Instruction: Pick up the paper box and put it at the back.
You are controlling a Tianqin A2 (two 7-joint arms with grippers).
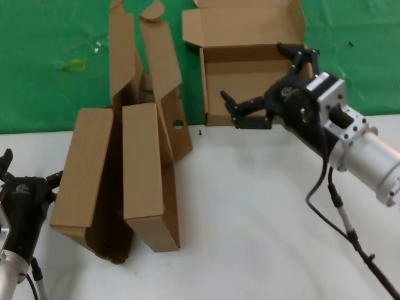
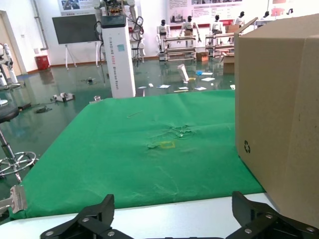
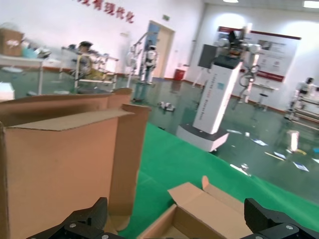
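Cardboard lid agape, the paper box point(image 1: 250, 69) lay on the back point(image 1: 50, 62), upper centre of frame. The right gripper point(image 1: 262, 78) hovered there, fingers spread, apparently at release; withdrawing looked next. The left gripper point(image 1: 28, 172) waited lower left, also spread.

Bright, even overhead light fills the room, and nothing sits in deep shade. On the white tabletop point(image 1: 250, 206) shadows are soft and short; the darkest one lies in the gap between the standing brown cartons point(image 1: 119, 181). The inside of the paper box point(image 1: 247, 75) is evenly lit, dimmer along its near wall. The polished hall floor point(image 2: 75, 84) throws back pale glare from ceiling lamps point(image 3: 311, 4). Both wrist views look slightly hazy, with far background figures soft. The right gripper's fingers point(image 3: 75, 226) are dark, almost detail-less shapes at close range.
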